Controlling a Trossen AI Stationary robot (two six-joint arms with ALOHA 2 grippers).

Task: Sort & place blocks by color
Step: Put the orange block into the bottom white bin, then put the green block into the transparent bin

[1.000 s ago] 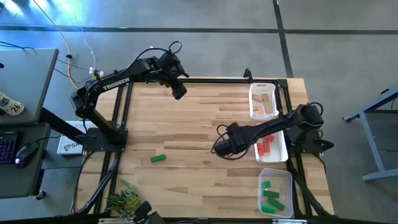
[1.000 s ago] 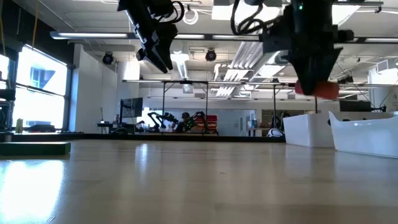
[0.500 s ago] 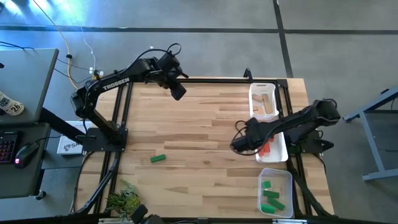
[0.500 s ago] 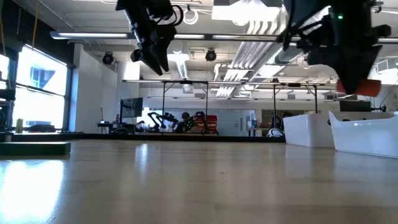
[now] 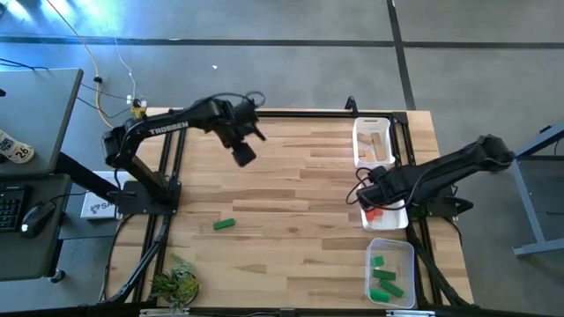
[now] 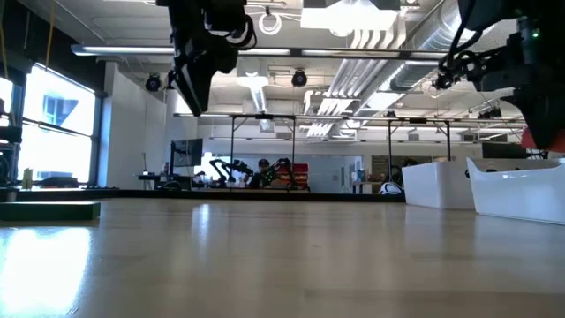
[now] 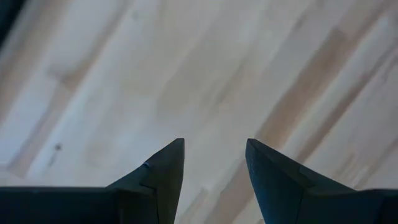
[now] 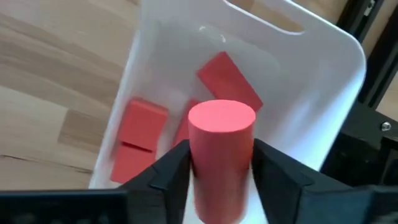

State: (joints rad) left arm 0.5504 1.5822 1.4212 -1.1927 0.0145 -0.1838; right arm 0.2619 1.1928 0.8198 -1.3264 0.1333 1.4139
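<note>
Jaws of right gripper (image 8: 219, 163) clamped on a red cylinder block (image 8: 221, 143), held above the white tray (image 8: 323, 93) with red blocks (image 8: 138, 130) lying in it, at the table's right edge. Left gripper (image 7: 214, 163) jaws parted, nothing between them, hanging over bare wooden table (image 5: 282, 167) toward the far left. One green block (image 5: 224, 224) lies alone on the near-left tabletop. Tan blocks (image 5: 377, 141) in far tray, green blocks (image 5: 384, 275) in the near clear tray (image 5: 390, 245)

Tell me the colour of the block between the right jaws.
Red cylinder block; right wrist view shows it best.
</note>
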